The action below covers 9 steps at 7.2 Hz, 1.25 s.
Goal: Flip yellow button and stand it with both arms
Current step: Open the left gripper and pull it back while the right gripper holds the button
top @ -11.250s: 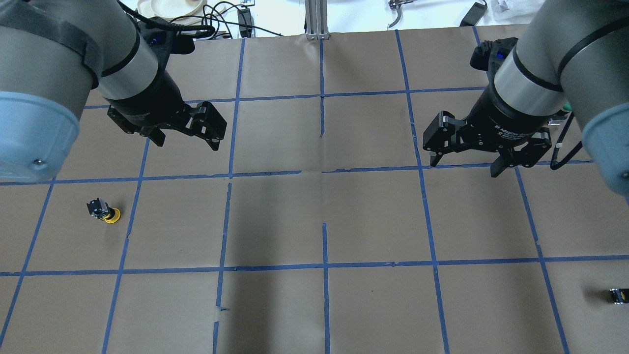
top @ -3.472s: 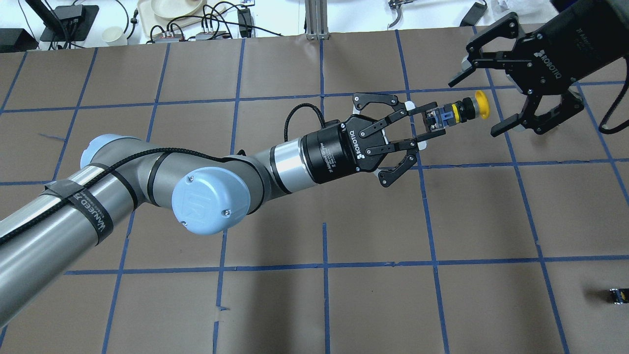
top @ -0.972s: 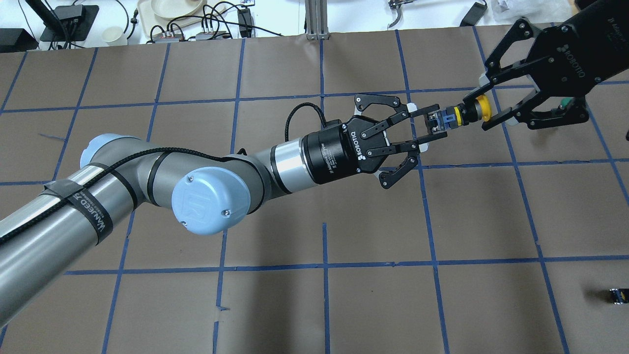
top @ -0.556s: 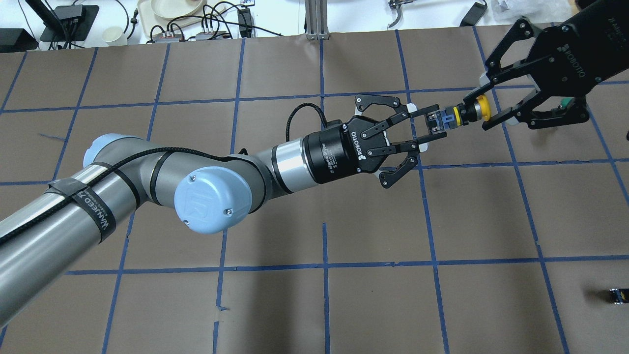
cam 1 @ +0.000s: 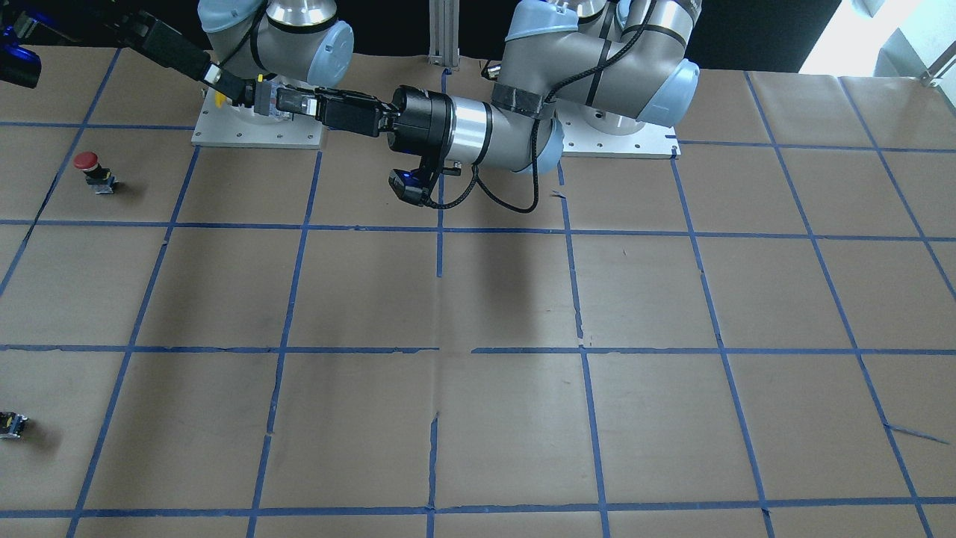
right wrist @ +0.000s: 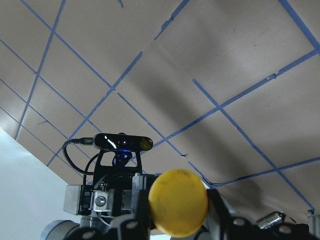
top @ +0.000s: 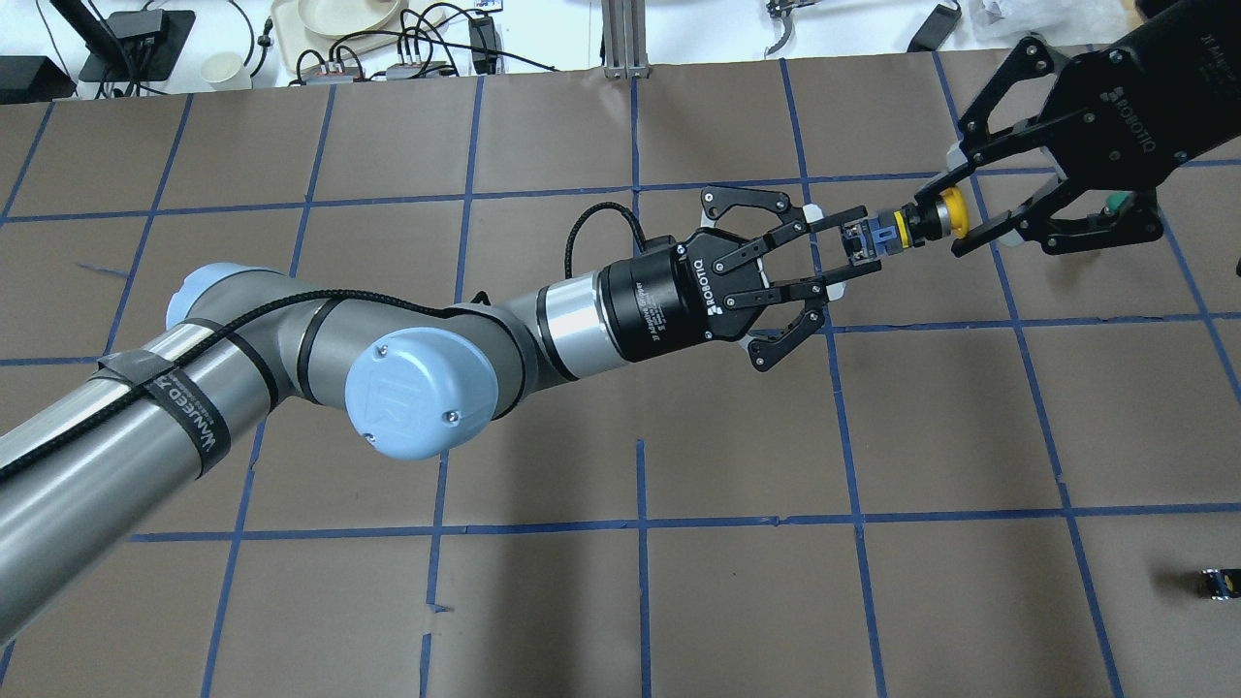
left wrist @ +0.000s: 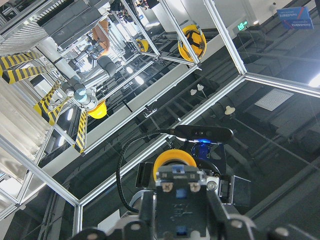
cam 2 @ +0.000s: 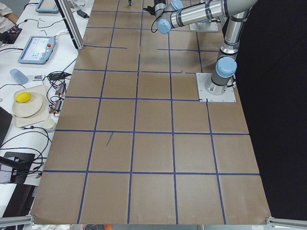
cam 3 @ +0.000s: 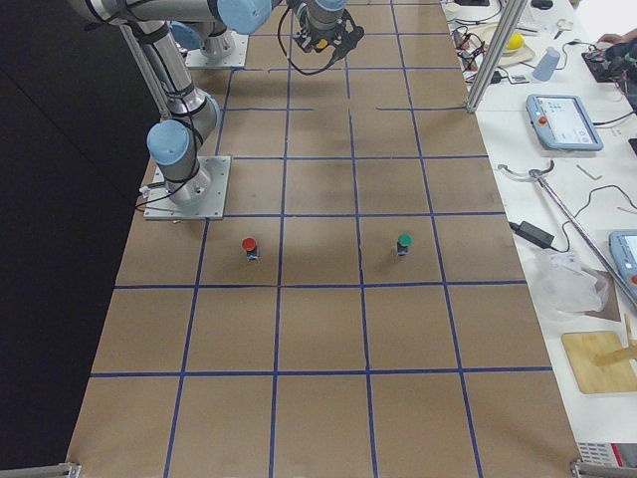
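The yellow button point(top: 953, 211) hangs level in the air between my two grippers, over the far right part of the table. My left gripper point(top: 851, 247) is shut on its black body point(top: 868, 237). My right gripper point(top: 945, 218) is shut around the yellow cap end from the other side. In the front view the button point(cam 1: 270, 100) sits between the left gripper point(cam 1: 291, 101) and the right gripper point(cam 1: 228, 88). The left wrist view shows the body's base point(left wrist: 180, 210) with the cap behind it. The right wrist view shows the cap point(right wrist: 177, 202) head on between the fingers.
A red-capped button point(cam 1: 88, 166) and a green-capped one point(cam 3: 404, 242) stand on the table on my right side. A small dark block point(top: 1220, 582) lies near the right edge. The paper-covered table point(top: 640, 601) has blue tape lines. Cables and a tray point(top: 334, 19) lie beyond the far edge.
The button lay on the table at the left, then my left gripper held it up. My right gripper, open beside the cap, closed around it. Almost nothing moved in the last second.
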{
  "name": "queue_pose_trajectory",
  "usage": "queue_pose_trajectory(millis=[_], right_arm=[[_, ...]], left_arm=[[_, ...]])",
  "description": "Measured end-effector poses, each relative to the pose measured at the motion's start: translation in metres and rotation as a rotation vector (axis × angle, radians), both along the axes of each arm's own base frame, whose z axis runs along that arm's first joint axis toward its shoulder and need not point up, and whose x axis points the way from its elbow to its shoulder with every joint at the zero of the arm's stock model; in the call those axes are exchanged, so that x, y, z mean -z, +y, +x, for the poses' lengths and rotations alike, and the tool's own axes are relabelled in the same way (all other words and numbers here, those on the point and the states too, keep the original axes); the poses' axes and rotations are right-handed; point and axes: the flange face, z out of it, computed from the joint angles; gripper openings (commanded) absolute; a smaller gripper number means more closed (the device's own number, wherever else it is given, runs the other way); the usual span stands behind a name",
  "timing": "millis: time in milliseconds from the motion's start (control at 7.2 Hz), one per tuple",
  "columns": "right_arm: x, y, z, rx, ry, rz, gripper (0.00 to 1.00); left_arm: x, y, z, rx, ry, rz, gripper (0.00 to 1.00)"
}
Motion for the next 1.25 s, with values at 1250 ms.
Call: queue_pose_trajectory(millis=[1250], right_arm=[[-0.007,-0.003,-0.062,-0.203,0.206,-0.181,0.16]], left_arm=[[-0.093,-0.025,0.020,0.507,-0.565,-0.142,1.00]])
